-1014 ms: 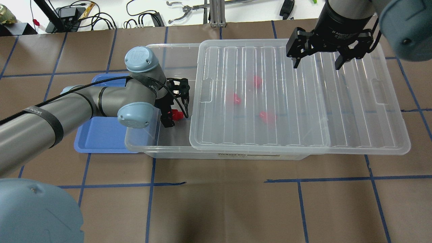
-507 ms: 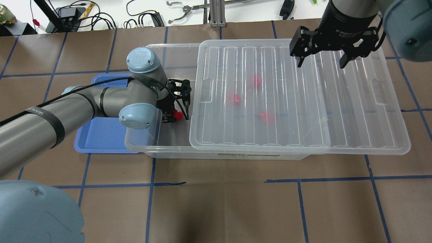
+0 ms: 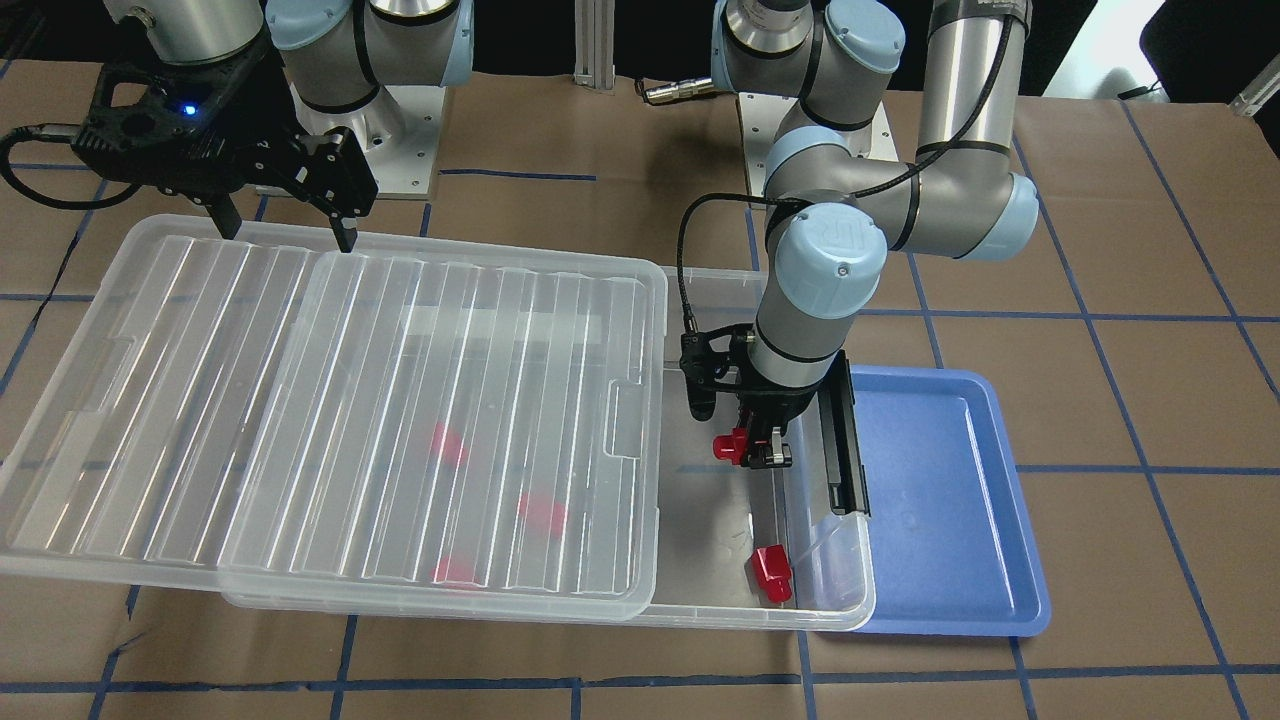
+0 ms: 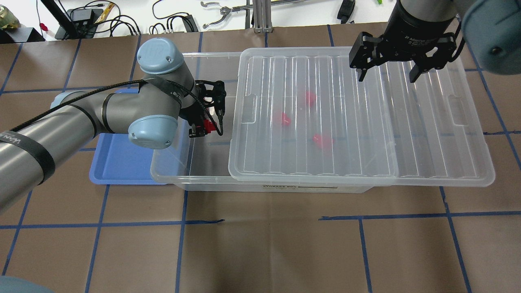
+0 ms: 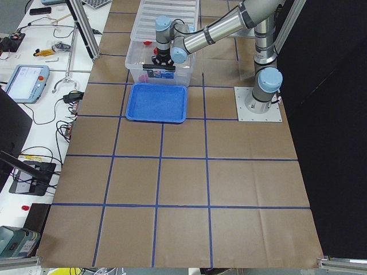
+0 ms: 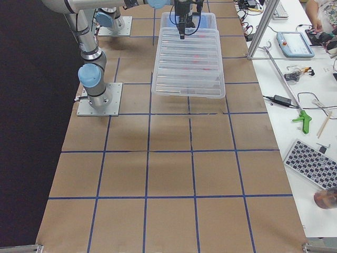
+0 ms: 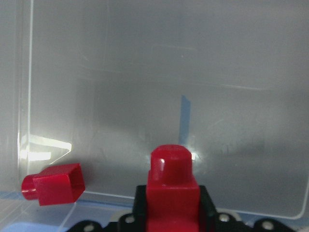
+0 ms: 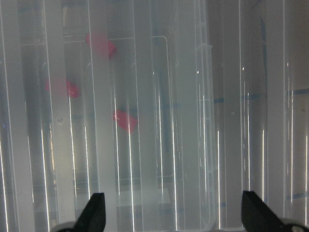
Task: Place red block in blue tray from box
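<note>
My left claw [image 3: 754, 455], shut tight on the red block [image 3: 727, 447], has lifted it off the box [image 3: 700, 520] floor (right claw [image 4: 386, 77] hangs open above the lid [image 4: 350, 122]), so I reckon the blue tray [image 3: 940, 520] comes next.

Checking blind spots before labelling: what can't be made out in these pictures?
- Three blocks under the lid: overhead, front, right wrist; its ribs blur them.
- Loose block: unseen overhead, likely behind the left arm.
- Blue tray: overhead, partly behind that arm.
- Held block: side views, too small to judge the grip.
</note>
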Robot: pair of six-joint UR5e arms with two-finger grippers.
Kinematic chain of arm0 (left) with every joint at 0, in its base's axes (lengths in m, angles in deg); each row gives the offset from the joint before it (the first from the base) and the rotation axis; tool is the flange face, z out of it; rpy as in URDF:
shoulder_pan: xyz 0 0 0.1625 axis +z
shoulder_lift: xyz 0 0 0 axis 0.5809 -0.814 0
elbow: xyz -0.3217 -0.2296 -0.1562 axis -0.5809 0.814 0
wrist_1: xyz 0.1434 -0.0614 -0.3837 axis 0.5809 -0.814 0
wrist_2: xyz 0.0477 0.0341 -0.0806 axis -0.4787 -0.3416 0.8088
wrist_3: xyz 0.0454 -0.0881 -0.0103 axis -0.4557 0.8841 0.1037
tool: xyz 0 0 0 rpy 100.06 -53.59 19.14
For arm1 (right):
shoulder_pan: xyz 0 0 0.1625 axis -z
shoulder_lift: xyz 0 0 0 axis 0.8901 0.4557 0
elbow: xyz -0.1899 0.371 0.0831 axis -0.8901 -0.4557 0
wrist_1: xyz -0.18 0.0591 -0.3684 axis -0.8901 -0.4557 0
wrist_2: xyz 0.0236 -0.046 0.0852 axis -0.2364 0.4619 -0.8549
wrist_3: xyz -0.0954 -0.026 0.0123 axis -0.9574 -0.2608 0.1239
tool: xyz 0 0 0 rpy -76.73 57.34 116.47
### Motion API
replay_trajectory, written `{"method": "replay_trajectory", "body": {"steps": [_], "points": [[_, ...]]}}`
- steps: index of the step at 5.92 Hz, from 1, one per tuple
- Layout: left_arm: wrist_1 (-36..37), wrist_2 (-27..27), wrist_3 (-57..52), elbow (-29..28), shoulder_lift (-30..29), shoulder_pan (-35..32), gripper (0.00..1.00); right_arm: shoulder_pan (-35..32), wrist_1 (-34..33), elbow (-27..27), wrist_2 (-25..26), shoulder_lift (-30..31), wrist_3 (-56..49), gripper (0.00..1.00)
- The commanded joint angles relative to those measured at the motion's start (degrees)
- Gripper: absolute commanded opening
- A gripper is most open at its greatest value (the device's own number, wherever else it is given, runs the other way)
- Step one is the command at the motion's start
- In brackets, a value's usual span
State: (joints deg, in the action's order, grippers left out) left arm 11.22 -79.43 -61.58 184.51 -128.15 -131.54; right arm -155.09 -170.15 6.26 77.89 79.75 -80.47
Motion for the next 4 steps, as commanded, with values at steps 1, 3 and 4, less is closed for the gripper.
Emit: {"method": "replay_trajectory", "body": {"steps": [1, 3, 4], "points": [[-10.64, -0.24, 2.39, -4.1, 3.82, 0.06, 0.14, 0.0, 0.0, 0.0, -0.29, 0.04, 0.0, 1.0], [-17.17, -0.41, 2.49, -6.66, 7.08, 0.93, 0.14, 0.0, 0.09, 0.0, -0.29, 0.04, 0.0, 1.0], [-18.68, -1.02, 2.32, -7.45, 8.31, 1.28, 0.12, 0.09, 0.18, 0.09, -0.29, 0.04, 0.0, 1.0]]}}
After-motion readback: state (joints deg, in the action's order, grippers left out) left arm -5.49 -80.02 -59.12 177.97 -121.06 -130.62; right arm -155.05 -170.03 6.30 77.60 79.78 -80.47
